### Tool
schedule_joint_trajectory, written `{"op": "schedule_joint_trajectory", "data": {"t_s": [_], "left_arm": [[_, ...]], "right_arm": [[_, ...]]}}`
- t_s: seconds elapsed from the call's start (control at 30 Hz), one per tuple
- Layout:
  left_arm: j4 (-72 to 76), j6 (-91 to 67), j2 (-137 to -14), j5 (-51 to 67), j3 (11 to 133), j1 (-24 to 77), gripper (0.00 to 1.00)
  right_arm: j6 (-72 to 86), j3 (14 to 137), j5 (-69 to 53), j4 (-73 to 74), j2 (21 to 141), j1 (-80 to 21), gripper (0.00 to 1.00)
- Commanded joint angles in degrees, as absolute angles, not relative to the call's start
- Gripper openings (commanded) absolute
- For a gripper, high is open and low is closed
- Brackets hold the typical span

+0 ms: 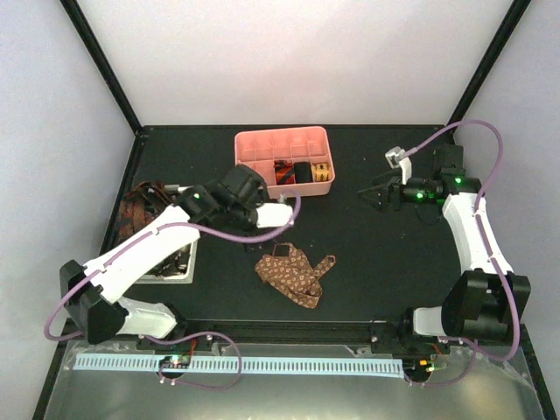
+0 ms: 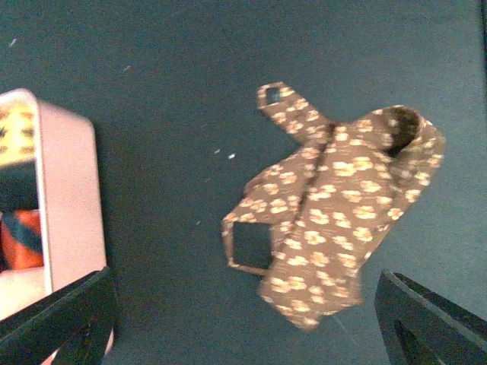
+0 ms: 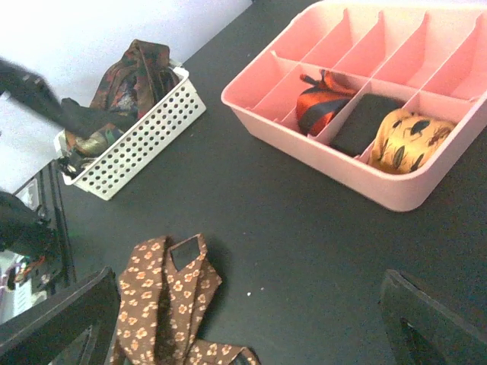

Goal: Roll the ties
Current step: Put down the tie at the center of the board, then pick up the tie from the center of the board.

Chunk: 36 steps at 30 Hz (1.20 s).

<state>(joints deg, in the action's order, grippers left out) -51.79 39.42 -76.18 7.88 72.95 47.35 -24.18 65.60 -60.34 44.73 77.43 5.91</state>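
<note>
Brown printed fabric necktie (image 1: 293,276), long axis diagonal, looped end toward pink compartmented plastic tray (image 1: 280,133); spread left gripper (image 2: 243,304) hangs above it, spread right gripper (image 1: 366,193) well apart.

Plain white walls (image 1: 289,52) enclose the black table (image 1: 367,262) on 3 sides; black corner posts (image 1: 100,61); soft, even light
</note>
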Motion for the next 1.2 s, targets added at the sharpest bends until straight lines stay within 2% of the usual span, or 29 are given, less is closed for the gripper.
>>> {"op": "schedule_joint_trajectory", "data": {"t_s": [0.0, 0.27, 0.57, 0.7, 0.93, 0.97, 1.0, 1.1, 1.17], "left_arm": [[-55.5, 39.5, -77.6, 20.4, 71.2, 38.2, 0.94], [-46.6, 43.6, -83.8, 21.1, 58.4, 34.8, 0.88], [-39.5, 41.8, -93.0, 16.7, 56.5, 39.5, 0.87], [-39.2, 42.5, -94.3, 18.7, 55.1, 42.0, 0.99], [-36.5, 40.2, -92.8, 18.9, 52.8, 42.6, 0.99], [-36.6, 40.4, -92.4, 19.5, 52.4, 42.6, 0.94], [-37.0, 41.1, -92.1, 20.1, 52.1, 42.7, 0.86], [-35.8, 40.0, -90.0, 16.8, 50.9, 42.7, 0.51], [-35.4, 39.3, -87.1, 14.3, 50.7, 42.1, 0.36]], "right_arm": [[-31.9, 65.9, -61.7, 50.1, 78.4, 5.5, 0.94], [-33.3, 62.9, -54.1, 48.4, 78.8, -3.7, 0.87], [-32.3, 62.8, -54.0, 48.5, 80.7, -4.8, 0.84], [-32.1, 63.0, -54.2, 48.7, 80.7, -4.8, 0.84], [-31.7, 63.0, -54.5, 48.1, 81.0, -4.7, 0.83], [-31.5, 63.1, -54.4, 48.0, 81.1, -4.8, 0.83], [-31.4, 63.1, -54.5, 47.9, 81.1, -4.7, 0.82], [-31.1, 63.2, -54.3, 47.5, 80.9, -4.7, 0.81], [-30.7, 63.2, -54.1, 47.2, 80.7, -4.7, 0.81]]}}
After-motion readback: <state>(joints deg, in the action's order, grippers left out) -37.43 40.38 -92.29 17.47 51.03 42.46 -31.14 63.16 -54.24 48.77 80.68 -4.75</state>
